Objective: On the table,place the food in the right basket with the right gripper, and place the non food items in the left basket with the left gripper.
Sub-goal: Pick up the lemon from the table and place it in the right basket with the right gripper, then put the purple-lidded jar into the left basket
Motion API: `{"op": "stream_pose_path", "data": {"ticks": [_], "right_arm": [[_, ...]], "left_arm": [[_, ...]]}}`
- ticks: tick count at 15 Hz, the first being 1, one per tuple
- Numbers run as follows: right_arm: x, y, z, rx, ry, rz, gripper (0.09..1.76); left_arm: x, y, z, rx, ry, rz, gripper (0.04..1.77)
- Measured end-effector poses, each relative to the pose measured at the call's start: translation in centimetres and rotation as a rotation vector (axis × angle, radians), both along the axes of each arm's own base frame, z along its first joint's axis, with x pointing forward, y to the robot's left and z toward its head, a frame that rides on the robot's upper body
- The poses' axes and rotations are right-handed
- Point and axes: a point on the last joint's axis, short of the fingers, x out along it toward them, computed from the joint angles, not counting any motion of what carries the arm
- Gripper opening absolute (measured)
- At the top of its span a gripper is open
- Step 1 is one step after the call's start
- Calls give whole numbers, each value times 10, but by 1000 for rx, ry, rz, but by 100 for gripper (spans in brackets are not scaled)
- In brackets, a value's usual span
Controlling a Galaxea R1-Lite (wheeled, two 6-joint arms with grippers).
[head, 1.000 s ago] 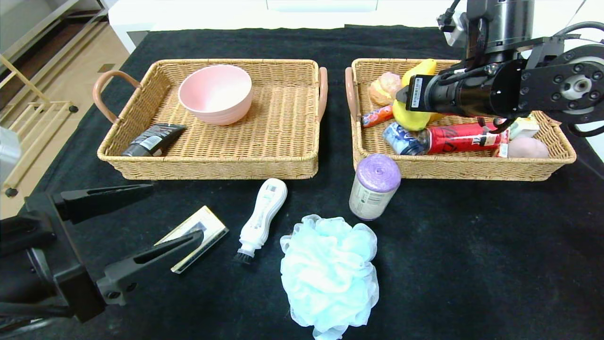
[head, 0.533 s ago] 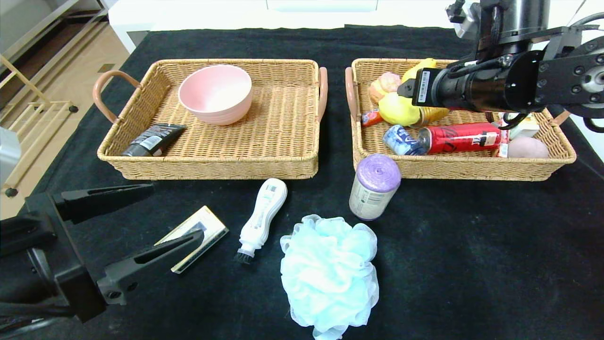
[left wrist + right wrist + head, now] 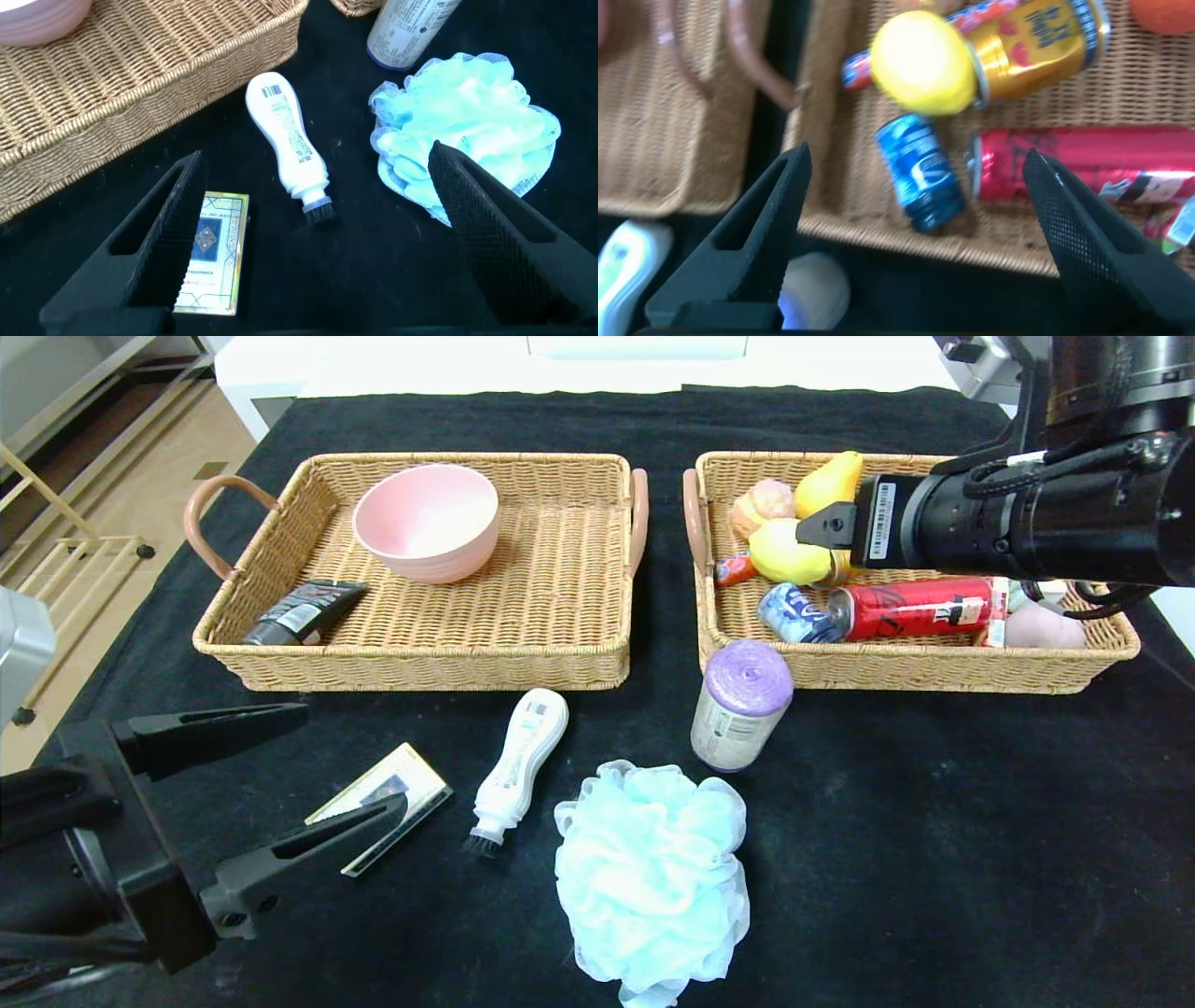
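Your right gripper (image 3: 910,243) is hovering, fingers spread wide and empty, over the lemon (image 3: 787,552) lying in the right basket (image 3: 934,667), while your left gripper (image 3: 280,775) is waiting open above the tabletop (image 3: 934,859).

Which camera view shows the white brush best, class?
The left wrist view: the white brush lies whole and close between the open fingers of the left gripper, label and bristles plain. The head view shows it whole but farther off. The right wrist view catches only one end.
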Motion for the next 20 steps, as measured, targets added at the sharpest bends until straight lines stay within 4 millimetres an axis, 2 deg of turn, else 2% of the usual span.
{"op": "stream_pose_path", "data": {"ticks": [3,6,11,20], "right_arm": [[-24,18,3,-15,-2,35,167],[-35,42,-5,-32,18,82,168],[-32,69,-29,-52,90,81,170],[-27,81,-57,-35,220,47,170]], "left_arm": [[0,0,0,2,1,0,172],[1,0,0,2,3,0,172],[2,-1,-1,4,8,1,172],[4,-2,-4,10,21,1,172]]}}
